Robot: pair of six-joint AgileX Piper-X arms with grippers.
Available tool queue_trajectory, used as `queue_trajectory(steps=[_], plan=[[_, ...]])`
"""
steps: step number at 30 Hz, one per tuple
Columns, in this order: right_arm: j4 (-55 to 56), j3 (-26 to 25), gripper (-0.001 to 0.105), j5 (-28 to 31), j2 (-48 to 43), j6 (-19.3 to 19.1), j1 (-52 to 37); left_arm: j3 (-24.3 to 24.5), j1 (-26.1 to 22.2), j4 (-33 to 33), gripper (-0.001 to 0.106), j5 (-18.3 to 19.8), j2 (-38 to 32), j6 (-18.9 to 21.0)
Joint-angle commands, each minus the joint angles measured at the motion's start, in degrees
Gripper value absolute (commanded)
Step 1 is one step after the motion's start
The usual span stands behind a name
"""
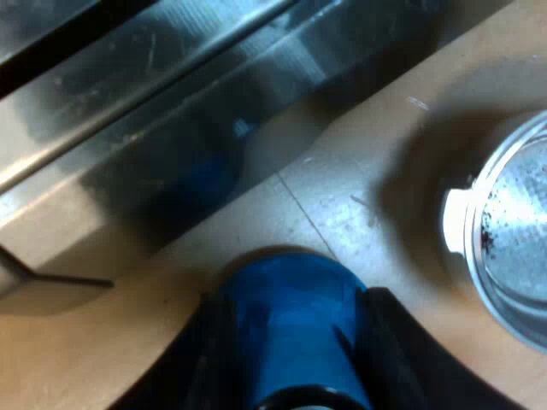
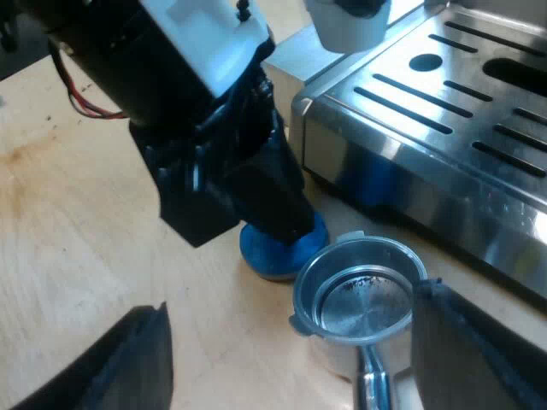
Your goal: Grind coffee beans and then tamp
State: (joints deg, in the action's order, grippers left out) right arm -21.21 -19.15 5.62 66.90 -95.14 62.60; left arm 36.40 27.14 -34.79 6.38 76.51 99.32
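Observation:
A blue tamper (image 1: 295,333) stands on the wooden table, its base (image 2: 282,248) close beside the metal holder (image 2: 359,290). My left gripper (image 1: 295,299) is shut on the tamper, one black finger pressed against each side. The holder's basket (image 1: 513,248) shows bare metal with a few dark coffee specks. My right gripper (image 2: 291,303) is open, its fingers (image 2: 461,350) spread wide on either side of the holder, whose stem runs back between them. The holder rests on the table at the machine's front.
The espresso machine's steel drip tray (image 2: 444,111), with slots, rises just beyond the tamper and holder. Its lower front edge (image 1: 171,85) lies close ahead of the tamper. Bare wooden table (image 2: 85,213) stretches away from the machine.

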Motion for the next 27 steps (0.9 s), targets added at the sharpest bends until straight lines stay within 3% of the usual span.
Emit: queue_trajectory(steps=[1, 16, 24, 27], plan=[[-0.4, -0.2, 0.06, -0.3, -0.1, 0.3, -0.3, 0.3, 0.0, -1.6, 0.0, -0.5, -0.8, -0.7], [-0.4, -0.2, 0.06, -0.3, -0.1, 0.2, -0.3, 0.3, 0.0, -8.3, 0.0, -0.5, -22.2, -0.7], [0.5, 0.0, 0.06, -0.3, -0.1, -2.4, -0.3, 0.6, 0.6, -11.7, 0.0, -0.1, -26.6, -1.2], [0.5, 1.0, 0.06, 1.0, -0.1, -2.4, -0.3, 0.6, 3.8, -11.7, 0.0, -0.1, -26.6, -2.0]])
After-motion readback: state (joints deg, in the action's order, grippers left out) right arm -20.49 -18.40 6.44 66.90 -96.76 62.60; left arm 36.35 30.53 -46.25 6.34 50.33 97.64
